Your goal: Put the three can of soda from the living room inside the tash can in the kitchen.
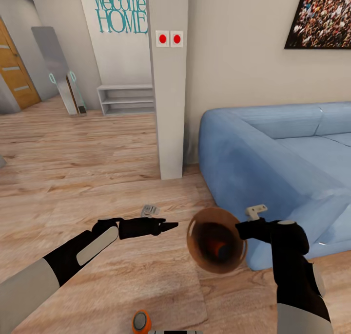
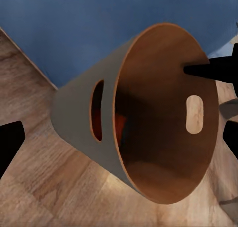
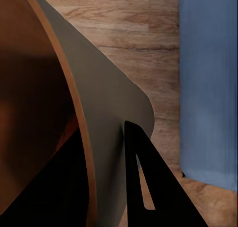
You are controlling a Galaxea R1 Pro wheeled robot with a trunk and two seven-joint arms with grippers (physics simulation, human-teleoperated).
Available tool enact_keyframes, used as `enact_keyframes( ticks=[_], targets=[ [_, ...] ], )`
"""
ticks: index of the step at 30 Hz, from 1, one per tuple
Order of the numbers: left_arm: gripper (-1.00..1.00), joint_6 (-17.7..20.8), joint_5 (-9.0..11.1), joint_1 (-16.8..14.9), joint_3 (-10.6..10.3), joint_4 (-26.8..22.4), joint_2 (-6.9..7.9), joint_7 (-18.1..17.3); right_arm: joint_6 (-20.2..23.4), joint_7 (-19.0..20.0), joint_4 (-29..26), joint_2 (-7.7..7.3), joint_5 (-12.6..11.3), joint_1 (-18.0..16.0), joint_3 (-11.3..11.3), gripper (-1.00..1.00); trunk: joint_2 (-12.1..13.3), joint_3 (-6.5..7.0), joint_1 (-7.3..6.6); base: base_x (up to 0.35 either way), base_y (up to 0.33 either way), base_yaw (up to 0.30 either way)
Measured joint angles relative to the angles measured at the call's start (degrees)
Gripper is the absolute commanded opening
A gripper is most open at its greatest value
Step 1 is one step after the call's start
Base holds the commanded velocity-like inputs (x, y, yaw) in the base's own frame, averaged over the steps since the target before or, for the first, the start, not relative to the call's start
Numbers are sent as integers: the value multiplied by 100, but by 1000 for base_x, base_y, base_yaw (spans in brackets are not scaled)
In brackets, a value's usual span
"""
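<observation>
My right gripper (image 1: 242, 231) is shut on the rim of the tash can (image 1: 214, 241), a coppery brown tapered bin held above the floor and roughly upright, mouth facing up. In the right wrist view the right gripper (image 3: 101, 133) has one finger inside and one outside the bin wall (image 3: 106, 93). An orange glow (image 1: 218, 249) of a can of soda shows deep inside the bin. Another orange can of soda (image 1: 141, 321) with a silver top stands at the bottom edge of the head view. My left gripper (image 1: 168, 225) is open just left of the bin (image 2: 148, 117), holding nothing.
A light-blue sofa (image 1: 292, 149) stands close on the right, its corner right behind the bin. A white pillar (image 1: 170, 105) rises ahead. A small grey object (image 1: 149, 210) lies on the wood floor. A low white shelf (image 1: 126, 99) and a wooden door (image 1: 17, 76) stand far left.
</observation>
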Motion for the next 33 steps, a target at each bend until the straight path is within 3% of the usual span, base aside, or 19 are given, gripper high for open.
enact_keyframes(
  ticks=[2,9,27,29,33],
  targets=[
    [100,11,0,0,-1,-4,4,-1,29,11,-1,2,37,1,7,-100,0,0,0,0,0,0],
    [100,35,-28,-1,-1,133,20,-12,142,76,-8,210,132,1,86,-100,0,0,0,0,0,0],
    [100,27,-31,0,-1,130,21,-27,332,74,-9,210,530,-6,84,-100,0,0,0,0,0,0],
    [100,15,-29,0,0,129,21,-27,810,81,29,210,470,-5,75,-100,0,0,0,0,0,0],
    [100,3,-29,0,-1,129,21,-28,749,71,-11,210,3,-5,68,-100,0,0,0,-21,35,0]
  ],
)
